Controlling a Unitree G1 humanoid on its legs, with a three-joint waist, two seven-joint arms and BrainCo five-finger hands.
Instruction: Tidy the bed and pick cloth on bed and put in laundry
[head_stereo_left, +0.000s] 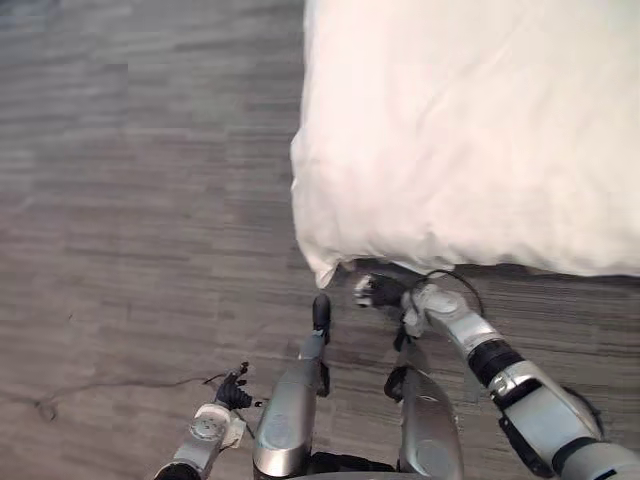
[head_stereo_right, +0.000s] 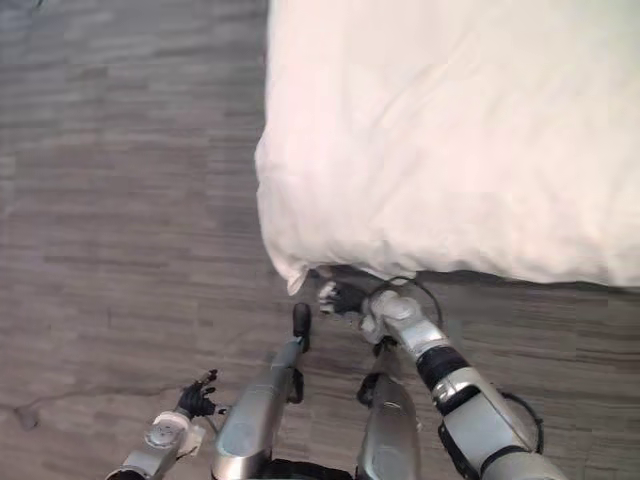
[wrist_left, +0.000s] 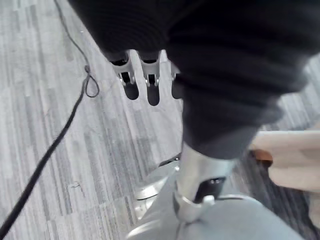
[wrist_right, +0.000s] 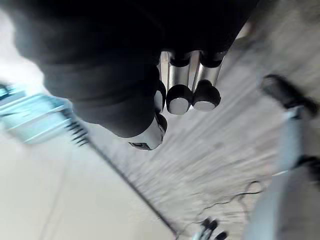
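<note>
A bed under a white duvet (head_stereo_left: 470, 130) takes up the upper right of the eye views, and its near left corner (head_stereo_right: 292, 278) hangs down over the floor. My right hand (head_stereo_left: 383, 292) is low on the floor side, just below that corner and under the duvet's front edge. In the right wrist view its fingers (wrist_right: 180, 100) are curled toward the thumb (wrist_right: 150, 135) with nothing between them. My left hand (head_stereo_left: 232, 392) hangs at the lower left, well away from the bed, with its fingers (wrist_left: 145, 85) relaxed and empty.
Grey wood-look plank floor (head_stereo_left: 140, 200) stretches to the left of and in front of the bed. A dark strip (head_stereo_left: 520, 275) runs under the duvet's front edge.
</note>
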